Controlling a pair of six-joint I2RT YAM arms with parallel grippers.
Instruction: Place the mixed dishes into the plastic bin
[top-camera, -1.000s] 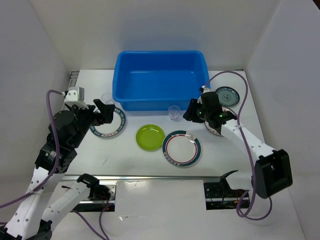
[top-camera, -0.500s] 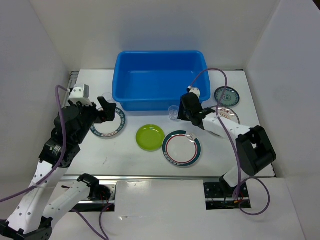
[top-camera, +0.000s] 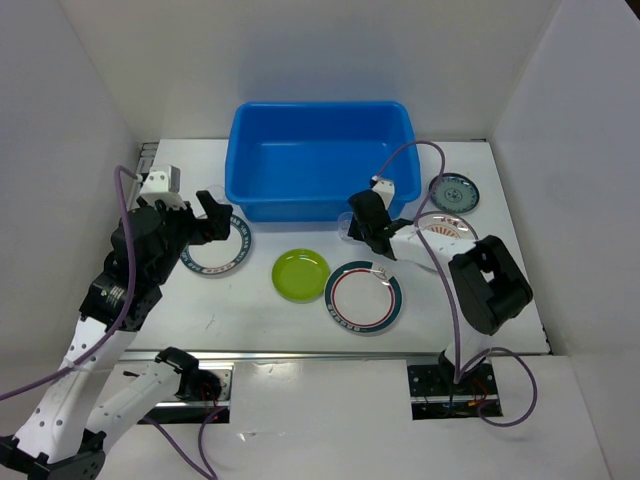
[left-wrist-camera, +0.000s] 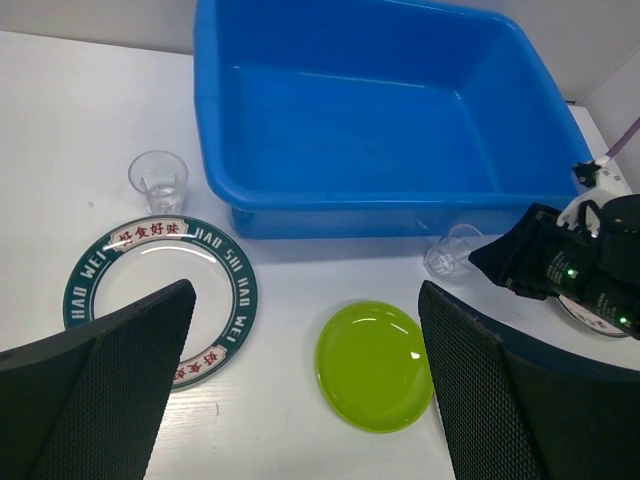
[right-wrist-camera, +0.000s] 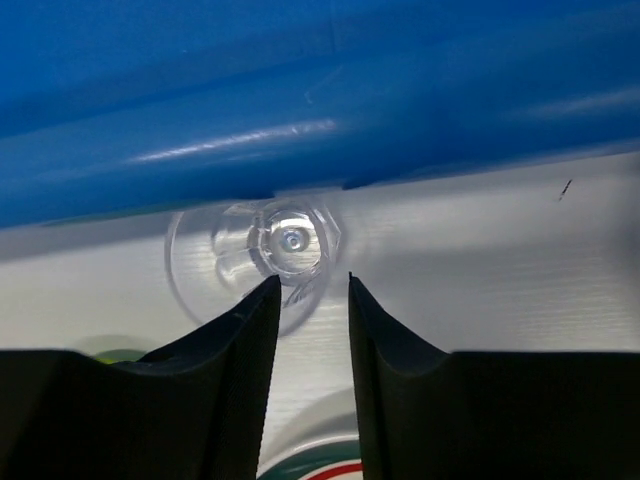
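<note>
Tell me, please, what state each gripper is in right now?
Left gripper: open, holding nothing.
Right gripper: narrowly apart at the clear cup; whether it grips the cup cannot be told.

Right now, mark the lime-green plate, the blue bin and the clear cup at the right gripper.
lime-green plate (top-camera: 300, 274): top view, plate centre.
blue bin (top-camera: 320, 165): top view, bare floor.
clear cup (right-wrist-camera: 290, 240): right wrist view, its base.
</note>
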